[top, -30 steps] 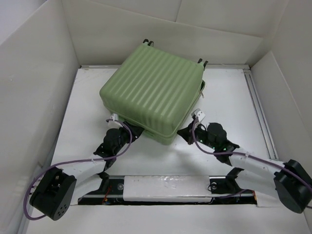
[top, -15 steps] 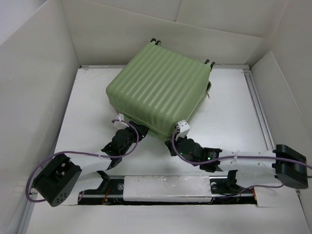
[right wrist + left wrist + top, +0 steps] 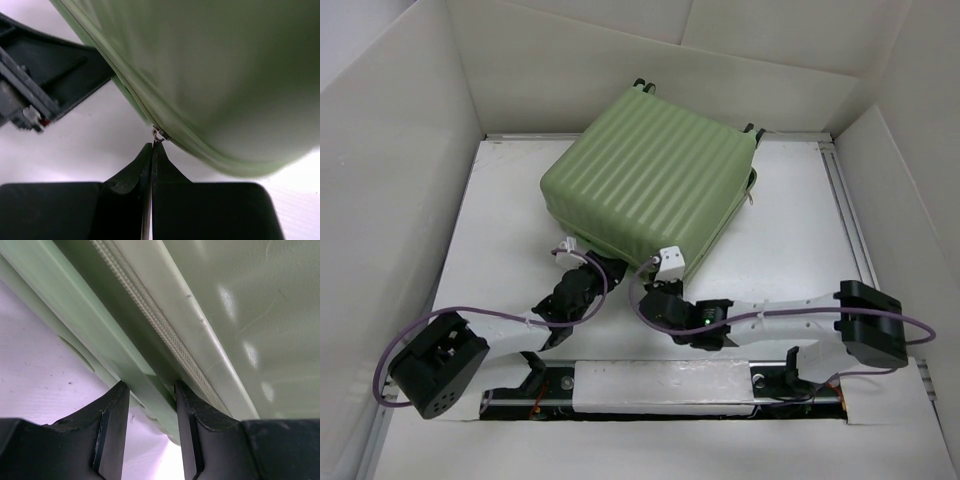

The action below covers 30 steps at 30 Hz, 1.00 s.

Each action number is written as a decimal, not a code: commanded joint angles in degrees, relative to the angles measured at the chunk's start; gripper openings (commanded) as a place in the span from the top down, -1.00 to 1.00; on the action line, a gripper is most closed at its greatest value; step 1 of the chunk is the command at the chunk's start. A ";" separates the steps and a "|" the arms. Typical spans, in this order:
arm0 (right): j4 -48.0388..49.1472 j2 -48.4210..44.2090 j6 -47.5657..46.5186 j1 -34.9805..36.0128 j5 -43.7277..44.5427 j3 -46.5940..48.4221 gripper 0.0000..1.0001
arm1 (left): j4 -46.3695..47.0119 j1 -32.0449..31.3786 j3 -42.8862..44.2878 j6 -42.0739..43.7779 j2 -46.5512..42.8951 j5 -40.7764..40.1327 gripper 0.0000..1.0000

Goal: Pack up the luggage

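Note:
The luggage (image 3: 645,175) is a pale green ribbed suitcase, lying flat and closed at the back middle of the table. My left gripper (image 3: 588,262) is at its near left edge, with its fingers (image 3: 116,410) clamped on the lower shell's rim (image 3: 150,385) just under the zipper track (image 3: 150,315). My right gripper (image 3: 650,288) is just left of the near corner. In the right wrist view the right gripper (image 3: 152,146) is shut on the small metal zipper pull (image 3: 158,134) at the shell's seam.
White walls enclose the table on the left, back and right. A metal rail (image 3: 850,220) runs along the right side. The arms' base bar (image 3: 660,385) lies at the near edge. My left arm (image 3: 45,80) shows close beside the right gripper.
My right gripper has slid left along the suitcase's near edge, from the near corner to just left of it. The suitcase shifted a little back and right. The left gripper kept its hold.

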 commanded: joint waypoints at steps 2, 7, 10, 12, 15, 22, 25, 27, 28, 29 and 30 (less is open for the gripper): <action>7.52 5.13 -3.27 1.63 -11.66 13.31 1.00 | 12.11 -3.89 1.09 2.70 0.74 18.62 1.00; 5.04 2.79 0.31 2.68 -10.53 11.94 1.00 | 10.97 -4.41 1.09 3.24 -0.49 20.02 1.00; 5.04 0.23 -0.46 2.16 -10.78 9.29 1.00 | 10.97 -6.69 1.96 3.77 0.99 20.56 1.00; 5.04 -0.30 -1.60 0.85 -14.19 9.81 1.00 | 10.27 -9.15 3.81 3.77 2.40 18.63 1.00; 3.20 -0.30 -2.93 0.14 -15.70 11.21 1.00 | 12.88 -11.79 3.82 3.77 5.39 18.10 1.00; -9.70 -8.29 -1.79 5.57 -11.51 9.99 0.18 | 7.66 -13.29 3.04 2.54 2.33 13.27 1.00; -19.11 -14.00 1.90 7.60 -7.81 9.37 -0.04 | 1.69 -13.29 1.28 2.01 -6.27 10.02 0.60; -22.55 -18.83 1.91 7.61 -7.27 8.85 -0.07 | -4.29 -13.29 1.27 3.85 -14.61 8.44 0.30; -23.26 -20.41 1.91 7.61 -6.75 8.85 -0.07 | -8.41 -13.81 2.23 4.46 -17.60 5.99 0.15; -23.27 -21.91 1.91 7.61 -5.70 8.85 -0.12 | -15.68 -13.82 2.76 5.34 -20.59 4.84 -0.10; -23.87 -24.79 1.91 7.61 -4.99 8.85 -0.19 | -19.67 -13.82 3.81 5.96 -26.54 3.43 -0.19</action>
